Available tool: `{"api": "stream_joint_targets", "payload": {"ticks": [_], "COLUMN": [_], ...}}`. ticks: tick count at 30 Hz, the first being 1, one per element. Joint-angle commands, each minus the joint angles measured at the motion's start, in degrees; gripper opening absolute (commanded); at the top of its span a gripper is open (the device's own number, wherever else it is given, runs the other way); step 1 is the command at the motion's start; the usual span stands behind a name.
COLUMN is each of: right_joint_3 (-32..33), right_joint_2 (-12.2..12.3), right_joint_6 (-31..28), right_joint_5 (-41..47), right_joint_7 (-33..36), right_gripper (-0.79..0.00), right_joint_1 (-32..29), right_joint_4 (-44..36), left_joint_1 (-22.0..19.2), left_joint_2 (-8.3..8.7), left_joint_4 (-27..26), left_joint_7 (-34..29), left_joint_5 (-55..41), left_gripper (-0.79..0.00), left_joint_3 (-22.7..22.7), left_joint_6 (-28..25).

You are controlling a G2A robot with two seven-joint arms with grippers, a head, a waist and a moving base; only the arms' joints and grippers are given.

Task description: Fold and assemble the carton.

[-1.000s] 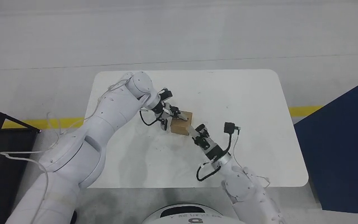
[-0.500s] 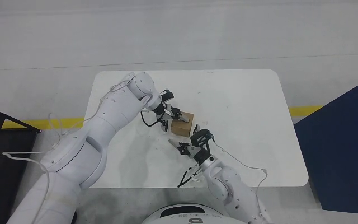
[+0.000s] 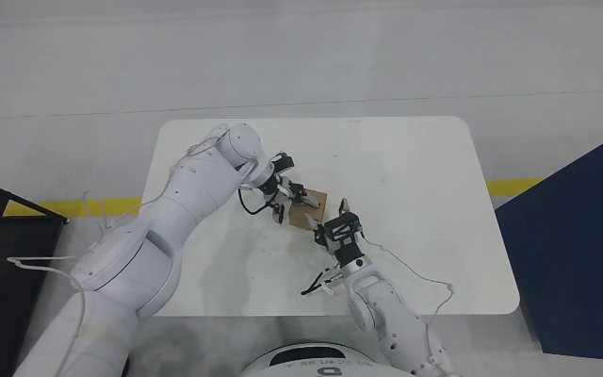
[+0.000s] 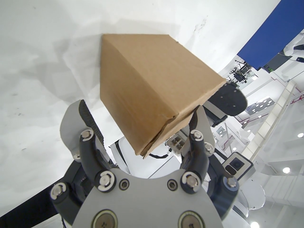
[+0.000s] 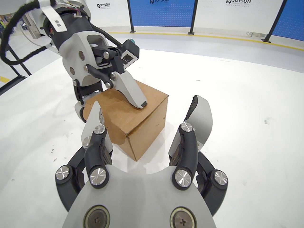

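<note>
The small brown carton (image 3: 308,209) sat near the middle of the white worktop (image 3: 424,170), a little to the left in the top view. It already looked like a shut box.

The left tool (image 3: 290,198) was at the carton from the upper left of that frame. Its fingers were spread apart. One finger (image 5: 133,93) lay on the top of the carton, near the edge. The other went down by the far side. From the left wrist camera, one finger touched the carton's edge and the other stood a bit away. So this tool was not squeezing the carton.

The right tool (image 3: 336,227) was just beside the carton, at its lower right in the top view. Its fingers were wide apart too, and it held nothing. One of them was close to a side flap (image 5: 116,136) with a round edge. I could not tell if it touched.

My guess is that the flap needed a last push. The worktop looked smooth, so a hard push could make the carton slide or spin away. The top finger could then slip off the edge, and the flap could pop open. Too much push could also dent the thin card.
</note>
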Motion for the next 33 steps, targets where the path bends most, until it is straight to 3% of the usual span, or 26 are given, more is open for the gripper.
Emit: {"api": "stream_joint_targets", "payload": {"ticks": [1,12,17,18,19,25,27,28,29,30,31,33], "right_joint_3": [0.8,-2.0,-1.7,-1.4,-1.0,1.7,2.6,3.0,3.5,4.0,4.4,5.1], "right_joint_2": [0.3,0.1,0.0,0.1,0.1,0.7,0.9,1.0,1.1,1.2,1.3,1.5], "right_joint_6": [-0.2,-2.4,-0.2,0.1,0.3,1.7,1.9,1.8,1.5,0.9,0.1,-3.0], "right_joint_5": [-0.6,-1.3,-1.6,-1.4,-1.1,-0.8,-0.7,-0.5,-0.1,0.5,1.2,5.2], "right_joint_7": [0.5,3.9,6.3,6.5,6.8,8.3,8.5,8.6,8.8,9.0,9.1,9.1], "right_gripper": [-0.157,-0.157,-0.252,-0.348,-0.394,-0.422,-0.406,-0.354,-0.194,-0.132,-0.018,0.000], "right_joint_1": [-0.8,0.7,0.9,0.7,0.4,-2.0,-3.0,-3.5,-4.2,-5.0,-5.7,-7.3], "right_joint_4": [-0.9,0.8,1.1,0.8,0.4,-1.6,-2.7,-3.4,-4.3,-5.4,-6.5,-9.4], "left_joint_1": [0.0,-0.3,-0.3,-0.3,-0.3,-0.3,-0.3,-0.4,-0.5,-0.6,-0.7,-1.2], "left_joint_2": [-0.12,-0.89,-1.20,-1.27,-1.33,-1.62,-1.69,-1.72,-1.74,-1.74,-1.72,-1.60], "left_joint_4": [0.0,1.4,2.1,2.2,2.2,2.8,3.1,3.2,3.4,3.6,3.8,4.4], "left_joint_7": [-0.1,-0.6,-0.7,-0.7,-0.7,-0.8,-0.8,-0.9,-0.8,-0.7,-0.5,-0.1], "left_joint_5": [0.1,0.6,0.8,0.9,0.9,1.1,1.3,1.3,1.3,1.2,1.1,0.5], "left_gripper": [0.000,0.000,0.000,0.000,0.000,0.000,0.000,0.000,0.000,0.000,0.000,0.000], "left_joint_3": [0.0,-0.1,-0.1,-0.1,-0.1,-0.3,-0.4,-0.4,-0.5,-0.7,-0.9,-1.7], "left_joint_6": [-0.1,-0.7,-0.8,-0.8,-0.9,-1.2,-1.2,-1.2,-1.4,-1.5,-1.6,-1.9]}}
